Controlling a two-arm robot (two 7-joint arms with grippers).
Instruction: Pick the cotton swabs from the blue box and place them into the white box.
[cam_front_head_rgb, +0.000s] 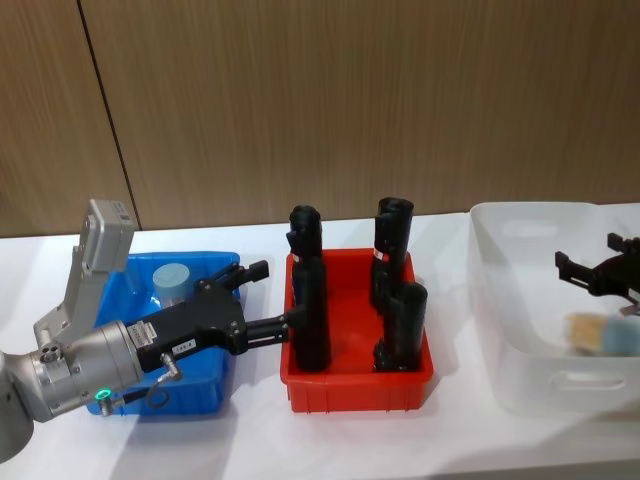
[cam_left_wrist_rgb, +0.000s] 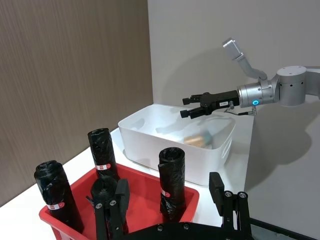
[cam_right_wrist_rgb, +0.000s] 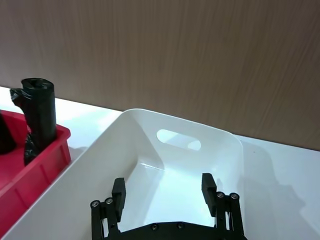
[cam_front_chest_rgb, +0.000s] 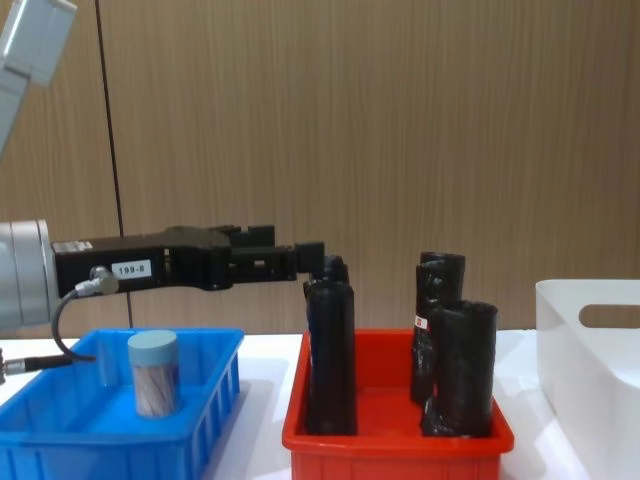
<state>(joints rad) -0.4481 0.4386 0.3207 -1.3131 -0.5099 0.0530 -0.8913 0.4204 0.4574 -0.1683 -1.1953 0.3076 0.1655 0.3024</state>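
Red bin (cam_front_head_rgb: 355, 392) of black plastic bag rolls separates blue box (cam_front_head_rgb: 195, 392) from white box (cam_front_head_rgb: 560, 390).

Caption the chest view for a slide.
Left gripper, jaws open, above the right edge of the blue box; one cotton swabs tub inside, red bin of black plastic bag rolls alongside.

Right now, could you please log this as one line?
left gripper open between blue box and red bin; right gripper open over white box; cotton swabs: one in each

between blue box (cam_front_head_rgb: 195, 395) and white box (cam_front_head_rgb: 540, 385) | black plastic bag rolls — tall, upright
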